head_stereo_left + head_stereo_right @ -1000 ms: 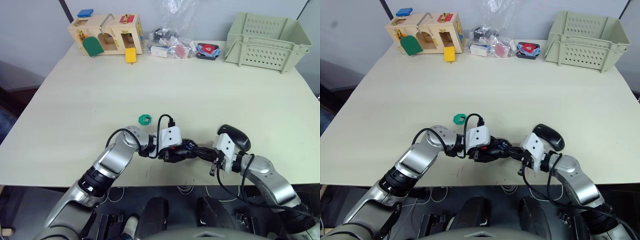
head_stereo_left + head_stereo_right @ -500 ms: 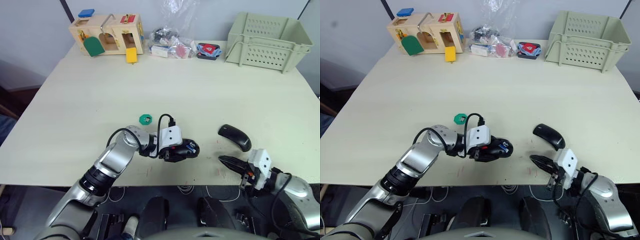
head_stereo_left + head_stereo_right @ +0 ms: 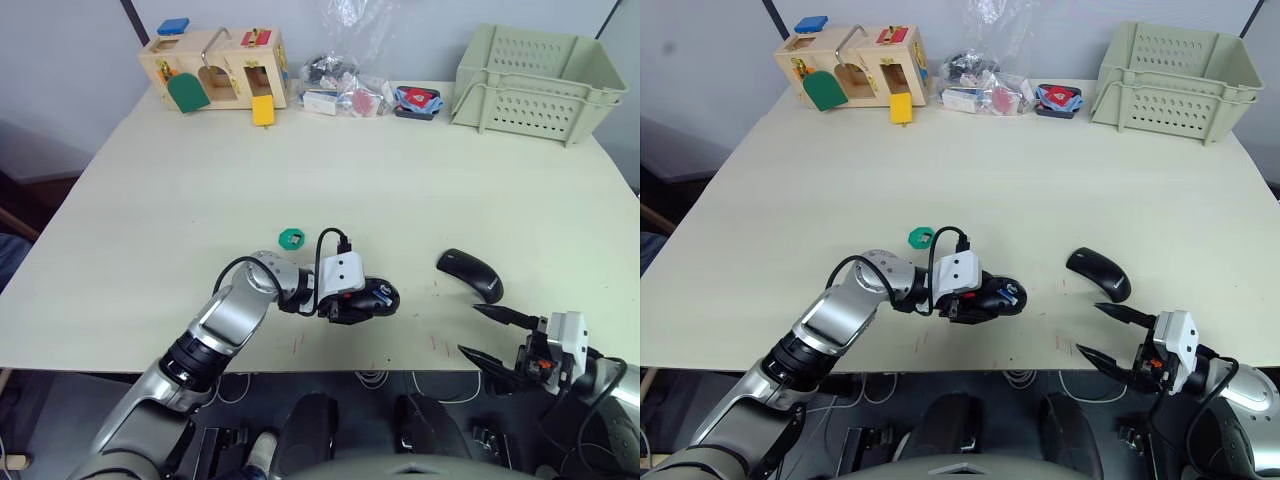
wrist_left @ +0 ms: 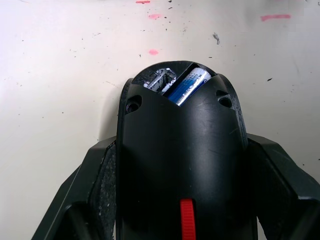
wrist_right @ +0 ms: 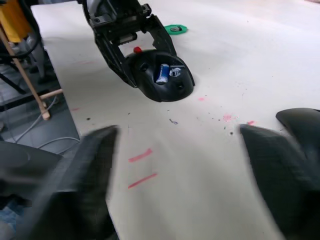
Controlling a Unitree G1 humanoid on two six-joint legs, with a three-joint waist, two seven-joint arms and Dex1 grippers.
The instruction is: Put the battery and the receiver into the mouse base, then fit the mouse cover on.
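My left gripper (image 3: pixel 360 302) is shut on the mouse base (image 4: pixel 180 145), a black oval body with a red patch, resting on the table near the front edge. Its open compartment holds the battery (image 4: pixel 187 85), white and blue, with a small grey metallic piece beside it, apparently the receiver (image 4: pixel 159 80). The mouse cover (image 3: pixel 470 273), a plain black curved shell, lies on the table to the right of the base. My right gripper (image 3: pixel 488 334) hangs at the table's front edge just below the cover, open wide with nothing between its fingers.
A green octagonal disc (image 3: pixel 290 238) lies just behind my left wrist. Along the far edge stand a wooden latch box (image 3: pixel 213 68), plastic bags of small parts (image 3: pixel 345 95) and a pale green crate (image 3: pixel 530 75).
My right gripper has drawn back from the mouse base to the front right edge of the table, and its fingers have gone from shut to wide open. The left gripper still holds the base.
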